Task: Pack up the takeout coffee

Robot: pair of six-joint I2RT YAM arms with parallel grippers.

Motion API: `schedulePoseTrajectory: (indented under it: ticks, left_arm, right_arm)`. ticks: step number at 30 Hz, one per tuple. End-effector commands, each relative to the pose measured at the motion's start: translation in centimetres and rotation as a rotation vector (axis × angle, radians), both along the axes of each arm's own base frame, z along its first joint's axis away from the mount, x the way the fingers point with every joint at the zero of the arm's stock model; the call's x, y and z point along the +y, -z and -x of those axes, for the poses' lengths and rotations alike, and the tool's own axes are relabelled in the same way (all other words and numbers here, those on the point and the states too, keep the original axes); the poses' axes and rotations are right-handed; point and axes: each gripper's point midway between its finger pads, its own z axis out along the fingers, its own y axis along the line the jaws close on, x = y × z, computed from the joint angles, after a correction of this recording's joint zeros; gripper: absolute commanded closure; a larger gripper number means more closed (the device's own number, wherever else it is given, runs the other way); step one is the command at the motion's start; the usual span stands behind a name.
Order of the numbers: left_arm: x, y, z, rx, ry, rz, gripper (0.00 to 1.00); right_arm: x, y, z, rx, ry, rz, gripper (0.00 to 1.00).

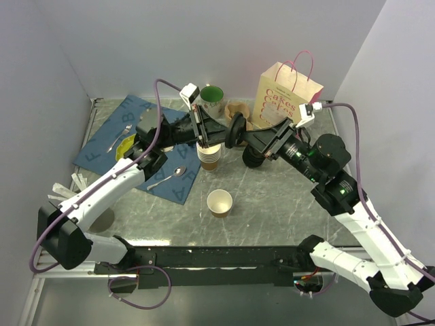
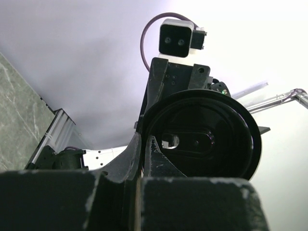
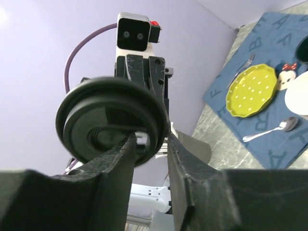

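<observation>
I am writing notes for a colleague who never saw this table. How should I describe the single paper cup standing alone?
Find the blue placemat with letters on the left half of the table. Just right of its near corner, on the bare grey surface, stands the paper cup, upright. Unlike the stack of cups farther back, it is one cup, alone, its white inside showing.

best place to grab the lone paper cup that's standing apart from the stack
I'd pinch the lone paper cup by its rim, one finger inside and one outside, coming straight down from above: it stands upright with its mouth open, apart from the stack.
</observation>
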Motion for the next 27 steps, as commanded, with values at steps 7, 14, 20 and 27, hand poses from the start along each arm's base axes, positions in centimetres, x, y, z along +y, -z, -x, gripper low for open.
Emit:
schedulePoseTrajectory:
  ticks: [7,14,20,27]
  left_arm:
    - [-0.1,-1.7,1.7,-0.058,0.019,0.076,0.98]
    - [2.5,2.1,-1.5,-0.090,-0.304,-0.197,0.01]
    - [9.4,7.0,-3.6,-0.045,-0.566,-0.440,0.03]
    - [13.8,16.9,-3.0,0.068,-0.605,-0.851,0.03]
  right_arm:
    - [0.3,-1.6,0.5,-0.041,-0.029,-0.040,0.91]
    - [-1.9,0.4,1.1,-0.008,0.047,0.160,1.00]
    - [-4.0,7.6,2.6,0.250,0.058,0.445,1.00]
    - [-5.2,18.3,4.9,0.536,0.010,0.858,1.00]
